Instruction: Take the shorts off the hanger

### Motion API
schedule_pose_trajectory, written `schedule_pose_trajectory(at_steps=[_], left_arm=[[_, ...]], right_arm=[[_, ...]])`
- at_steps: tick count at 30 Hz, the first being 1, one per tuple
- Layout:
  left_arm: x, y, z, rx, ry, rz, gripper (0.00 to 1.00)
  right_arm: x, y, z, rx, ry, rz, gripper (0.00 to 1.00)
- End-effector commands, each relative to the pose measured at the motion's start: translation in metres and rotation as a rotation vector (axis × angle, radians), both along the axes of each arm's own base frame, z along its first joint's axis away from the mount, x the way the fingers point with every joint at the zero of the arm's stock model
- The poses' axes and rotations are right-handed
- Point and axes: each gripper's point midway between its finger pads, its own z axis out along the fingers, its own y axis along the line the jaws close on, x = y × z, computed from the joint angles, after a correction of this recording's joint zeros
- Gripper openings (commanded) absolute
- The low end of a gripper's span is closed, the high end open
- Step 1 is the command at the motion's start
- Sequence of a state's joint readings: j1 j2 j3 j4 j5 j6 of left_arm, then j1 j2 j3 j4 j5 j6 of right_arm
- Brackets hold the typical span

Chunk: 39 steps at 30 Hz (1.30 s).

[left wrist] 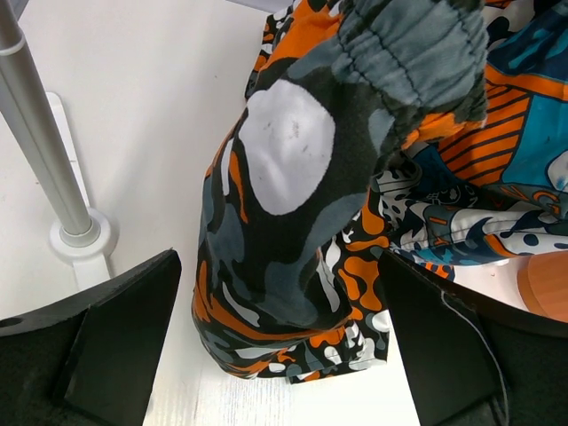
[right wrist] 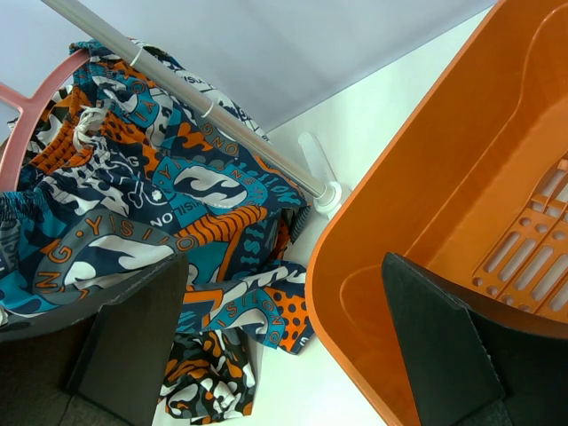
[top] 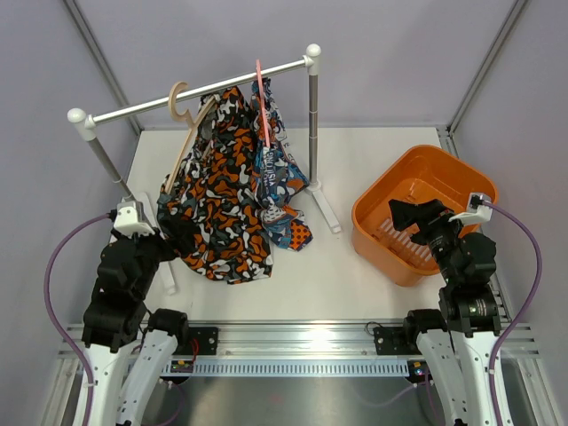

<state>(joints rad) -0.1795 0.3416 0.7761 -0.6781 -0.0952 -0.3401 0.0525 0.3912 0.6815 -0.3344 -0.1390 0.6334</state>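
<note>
**Top view.** The soft orange, black, white and grey camouflage shorts [top: 217, 209] hang from the pale wooden hanger [top: 183, 146], left of centre. The blue, teal, orange and white print shorts [top: 282, 173] hang from the thin pink hanger [top: 262, 98] just beside them. Both hangers hook over the white metal rail [top: 133, 104], so the lower fabric drapes onto the white table [top: 346, 275]. The orange plastic basket [top: 408, 177] at right is probably the drop point.

**Left wrist view.** The left fingers [left wrist: 106, 346] stand fully spread at the lower corners and hold nothing. The camouflage shorts fill the centre between them. Judge this a line-up for a grip. You cannot tell whether the fabric touches them.

**Right wrist view.** The right fingers [right wrist: 133, 337] are spread wide and empty, poised over the basket. The print shorts lie at upper left.
</note>
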Motion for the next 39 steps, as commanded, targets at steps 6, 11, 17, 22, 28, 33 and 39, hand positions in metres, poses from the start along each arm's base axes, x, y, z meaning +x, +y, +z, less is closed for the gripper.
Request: schedule_pose_trajectory(at_steps=[6, 11, 17, 22, 28, 33, 39], left_arm=[[-0.002, -0.025, 0.030, -0.009, -0.132, -0.157, 0.99], [-0.019, -0.040, 0.077, -0.022, -0.265, -0.264, 0.99], [-0.015, -0.040, 0.136, -0.067, -0.324, -0.245, 0.99], [0.007, -0.038, 0.173, -0.081, -0.344, -0.204, 0.99], [0.060, -0.035, 0.179, -0.068, -0.201, -0.132, 0.99], [0.087, -0.032, 0.186, -0.042, -0.196, -0.097, 0.99], [0.117, -0.029, 0.182, 0.017, -0.135, -0.064, 0.96]], right_arm=[[0.002, -0.004, 0.014, -0.009, -0.044, -0.024, 0.99], [0.001, -0.004, 0.013, -0.012, -0.040, -0.022, 0.99], [0.001, -0.003, 0.012, -0.005, -0.033, -0.021, 0.99], [0.000, -0.005, 0.012, -0.014, -0.036, -0.030, 0.99], [0.002, -0.007, 0.018, -0.018, -0.033, -0.038, 0.99], [0.002, -0.006, 0.027, -0.021, -0.042, -0.031, 0.99], [0.005, -0.005, 0.029, -0.022, -0.036, -0.030, 0.99]])
